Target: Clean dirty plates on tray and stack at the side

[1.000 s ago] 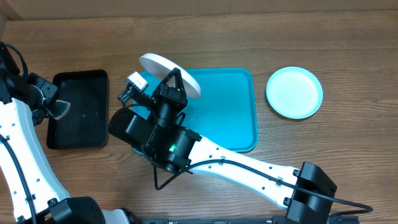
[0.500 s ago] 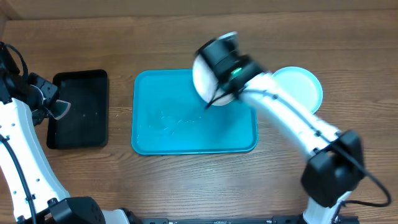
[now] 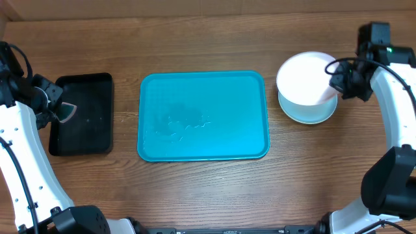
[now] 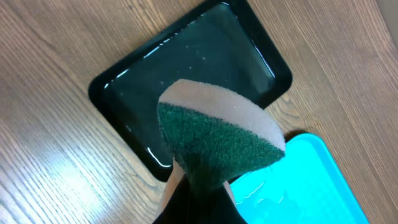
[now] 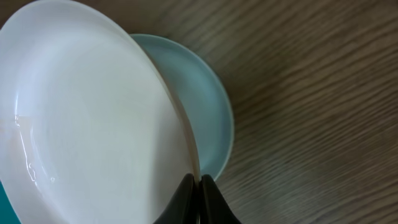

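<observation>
turquoise tray (image 3: 247, 91): our landmark. We note it flat at mid-table with its long side running left to right. Its floor carries a streaky wet patch (image 3: 185, 123) near the middle.
right gripper (image 5: 198, 186): well to the right of the tray. The jaws are pinched tight on the rim of the white plate.
white plate (image 3: 304, 77): off the tray, just to its right. We see it held tilted above the light blue plate, with the gripped edge on the side away from the tray. Water gleams along its inner wall in the wrist view. We cannot tell whether it touches the plate below.
light blue plate (image 3: 312, 116): flat on the table (image 3: 208, 39), just right of the tray and apart from its rim. From overhead the white plate covers most of it.
left gripper (image 3: 57, 112): far left of the tray, clamped on a sponge.
sponge (image 4: 217, 134): green scouring face with a tan backing. We place it over the edge of the black tray farthest from the turquoise tray.
black tray (image 3: 83, 114): left of the tray, with a strip of bare wood between them. Its inside looks glossy and wet.
</observation>
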`<control>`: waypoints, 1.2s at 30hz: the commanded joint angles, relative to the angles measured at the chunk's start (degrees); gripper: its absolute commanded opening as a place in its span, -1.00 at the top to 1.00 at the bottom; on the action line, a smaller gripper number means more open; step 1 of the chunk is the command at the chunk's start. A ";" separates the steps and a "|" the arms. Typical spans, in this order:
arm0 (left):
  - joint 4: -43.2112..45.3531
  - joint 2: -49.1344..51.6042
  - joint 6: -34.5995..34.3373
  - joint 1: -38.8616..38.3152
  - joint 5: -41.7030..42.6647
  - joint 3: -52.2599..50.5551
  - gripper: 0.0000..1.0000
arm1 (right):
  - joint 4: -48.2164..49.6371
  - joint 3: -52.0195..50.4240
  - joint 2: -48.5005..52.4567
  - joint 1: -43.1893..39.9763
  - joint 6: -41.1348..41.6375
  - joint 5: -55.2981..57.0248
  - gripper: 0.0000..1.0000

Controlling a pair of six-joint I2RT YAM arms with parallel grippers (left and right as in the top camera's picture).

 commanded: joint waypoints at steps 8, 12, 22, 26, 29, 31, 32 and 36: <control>2.12 1.42 0.50 -0.96 0.98 -2.16 0.92 | 9.05 -11.10 0.04 -3.02 2.56 -5.16 0.08; 4.17 1.60 0.52 -0.96 0.98 -3.74 0.91 | 9.42 -11.10 0.04 -1.88 -3.06 -16.04 -0.52; 21.88 2.64 0.50 -0.96 1.42 -16.59 0.92 | 10.56 -11.10 -0.37 13.11 -0.39 -21.14 -0.74; 28.98 6.51 1.92 -0.90 1.40 -20.79 0.92 | 11.82 -11.08 -0.39 21.20 3.63 -21.22 -0.74; 30.93 10.99 2.89 -0.92 1.73 -20.96 0.92 | 13.55 -11.08 -0.92 26.69 6.62 -21.33 -0.74; 32.06 14.08 2.89 -0.92 3.34 -20.96 0.91 | 15.43 -11.04 -1.44 30.23 6.97 -21.29 -0.81; 32.57 15.34 2.91 -0.92 3.91 -20.96 0.87 | 16.44 -10.99 -1.77 32.17 7.04 -20.96 -0.88; 33.73 18.23 2.91 -0.92 4.00 -20.96 0.49 | 18.12 -10.93 -3.34 37.35 7.91 -18.23 -1.00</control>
